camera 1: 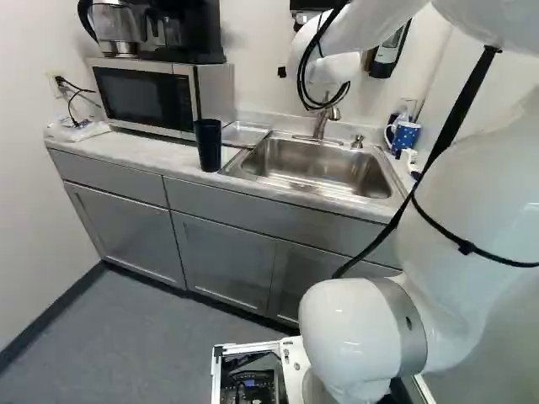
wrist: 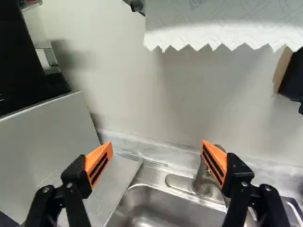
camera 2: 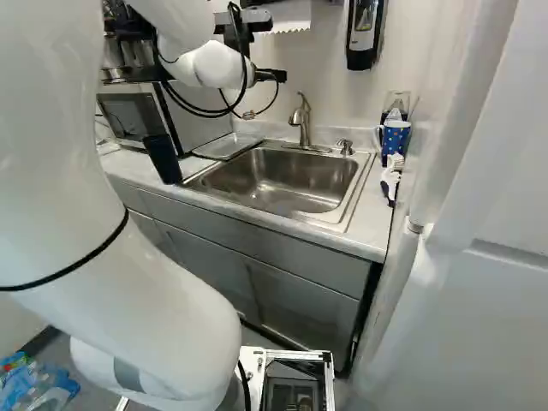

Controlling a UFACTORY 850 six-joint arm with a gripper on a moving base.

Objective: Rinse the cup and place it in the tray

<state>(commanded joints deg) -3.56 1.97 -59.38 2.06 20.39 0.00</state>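
Smooth white arm (camera 1: 472, 210), grey joint band (camera 1: 407, 324), black cables (camera 1: 466, 105) (generously looped), black gripper (camera 2: 276, 76), ridged orange pads (wrist: 99, 161)

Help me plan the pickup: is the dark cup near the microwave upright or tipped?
Upright. In the left base view, the dark cup stands on its narrower end on the counter, wider rim up.

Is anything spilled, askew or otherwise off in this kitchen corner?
Nothing looks spilled or damaged. Two mild oddities: the dark cup stands close to the front edge of the counter, where a bump might knock it off, and what look like plastic bottles lie heaped on the floor, at the left of the right base view.
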